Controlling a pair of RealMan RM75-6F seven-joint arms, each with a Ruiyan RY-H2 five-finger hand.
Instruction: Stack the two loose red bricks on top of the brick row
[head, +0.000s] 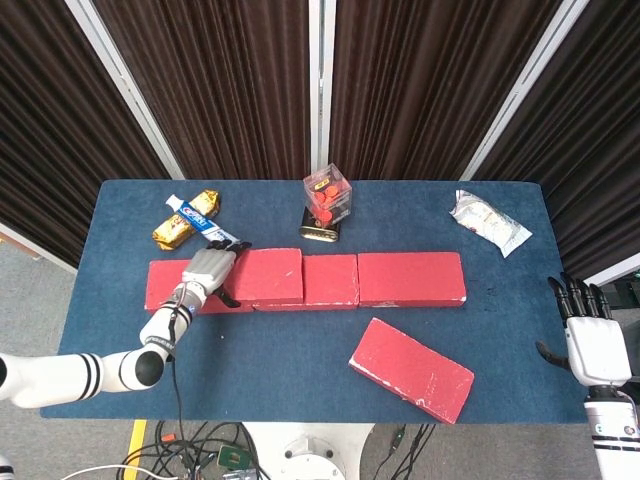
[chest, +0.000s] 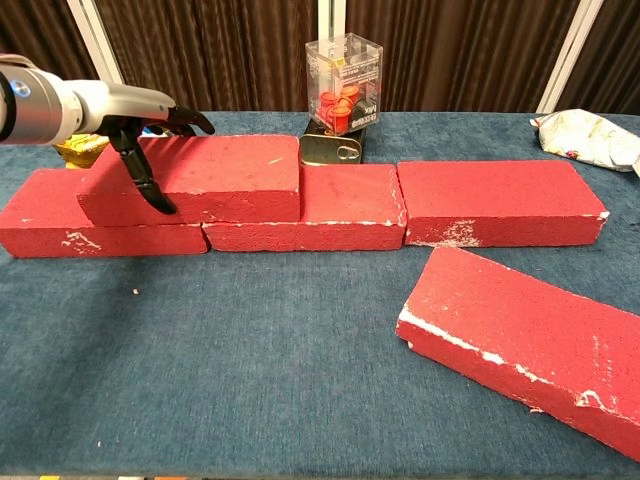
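Observation:
A row of red bricks (head: 410, 278) runs across the middle of the blue table (head: 280, 350). One red brick (chest: 215, 178) lies on top of the row's left part, overlapping two row bricks. My left hand (chest: 140, 125) holds this brick's left end, with fingers over its top and the thumb against its front face. The other loose red brick (head: 412, 368) lies flat and askew on the table in front of the row's right end, also seen as the brick (chest: 530, 340) in the chest view. My right hand (head: 590, 340) hangs open beyond the table's right edge, holding nothing.
Behind the row stand a clear box of red pieces (head: 328, 195) and a flat tin (head: 320, 232). A gold snack packet (head: 178, 230) and a tube (head: 197, 213) lie back left. A white packet (head: 488, 222) lies back right.

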